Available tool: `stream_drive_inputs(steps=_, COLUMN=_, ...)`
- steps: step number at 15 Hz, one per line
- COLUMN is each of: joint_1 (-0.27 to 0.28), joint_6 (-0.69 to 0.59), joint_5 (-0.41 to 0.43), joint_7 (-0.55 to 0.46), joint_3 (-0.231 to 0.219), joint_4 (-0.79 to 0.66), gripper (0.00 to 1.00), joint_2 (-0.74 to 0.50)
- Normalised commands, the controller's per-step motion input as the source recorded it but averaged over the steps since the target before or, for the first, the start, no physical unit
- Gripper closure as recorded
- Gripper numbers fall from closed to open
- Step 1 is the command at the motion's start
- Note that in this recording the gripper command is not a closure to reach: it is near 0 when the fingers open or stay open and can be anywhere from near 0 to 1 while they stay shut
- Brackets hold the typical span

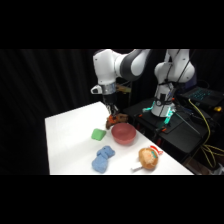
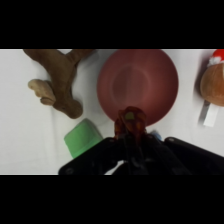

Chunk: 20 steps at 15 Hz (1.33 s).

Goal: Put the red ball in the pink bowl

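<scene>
Wrist view, lower centre: gripper (image 2: pixel 131 131) clenched on the red ball (image 2: pixel 132 120), held over the near rim of the pink bowl (image 2: pixel 137 82). Ball lifted; release into bowl remains.

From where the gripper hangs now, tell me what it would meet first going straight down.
Probably the near rim of the pink bowl. In the wrist view the gripper, with the red ball at its tip, sits over that edge; height above it is unclear.

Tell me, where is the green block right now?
In the side view the green block lies on the white table, just left of the pink bowl and above the blue toy.
</scene>
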Motion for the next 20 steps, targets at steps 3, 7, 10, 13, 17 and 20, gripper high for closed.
stream_drive_inputs(steps=3, joint_1=0.089, joint_6=0.34, joint_5=0.156, joint_7=-0.12, joint_3=-0.073, joint_4=-0.36, gripper=0.24, joint_2=-0.10)
stream_drive_inputs(steps=7, joint_1=0.104, joint_6=0.21, joint_5=0.180, joint_7=-0.14, joint_3=-0.041, joint_4=-0.18, gripper=0.00, joint_2=0.00)
stream_drive_inputs(steps=10, joint_1=0.096, joint_6=0.13, joint_5=0.155, joint_7=-0.17, joint_3=-0.012, joint_4=-0.07, gripper=0.00, joint_2=0.02)
stream_drive_inputs(steps=13, joint_1=0.062, joint_6=0.06, joint_5=0.138, joint_7=-0.21, joint_3=-0.005, joint_4=-0.06, gripper=0.00, joint_2=-0.01)
stream_drive_inputs(steps=17, joint_1=0.042, joint_6=-0.02, joint_5=0.139, joint_7=-0.25, joint_3=0.010, joint_4=-0.10, gripper=0.00, joint_2=-0.08)
stream_drive_inputs(steps=20, joint_1=0.039, joint_6=-0.23, joint_5=0.116, joint_7=-0.24, joint_3=0.020, joint_4=-0.08, gripper=0.00, joint_2=-0.28)
